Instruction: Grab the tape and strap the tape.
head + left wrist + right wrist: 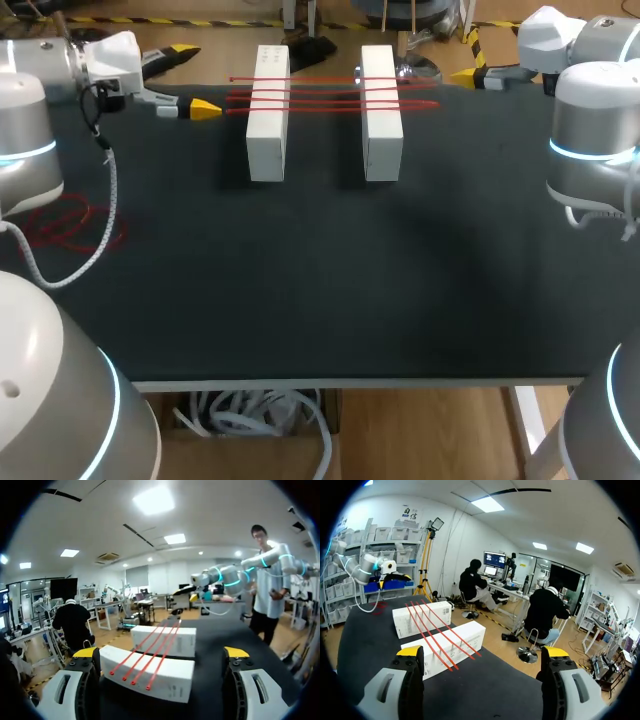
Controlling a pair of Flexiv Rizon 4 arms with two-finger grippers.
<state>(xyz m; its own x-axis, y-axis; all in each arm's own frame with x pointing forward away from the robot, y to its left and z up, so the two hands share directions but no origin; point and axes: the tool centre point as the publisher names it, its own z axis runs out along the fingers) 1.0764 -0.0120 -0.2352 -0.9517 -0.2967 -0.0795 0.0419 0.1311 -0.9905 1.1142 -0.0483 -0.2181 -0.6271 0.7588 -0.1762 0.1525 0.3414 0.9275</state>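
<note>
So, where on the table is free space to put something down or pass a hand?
Bare: the near half of the table, between the white blocks and the front edge, and the part right of them. Crowded: the far side, where red strips cross both blocks, and the left edge, with a red coil and a cable.

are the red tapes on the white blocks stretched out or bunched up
Stretched out: the red tapes run straight and roughly parallel across both white blocks, bridging the gap between them.

Two white blocks (267,110), four red tape strips (320,101), one loose red tape coil (70,225).
</note>
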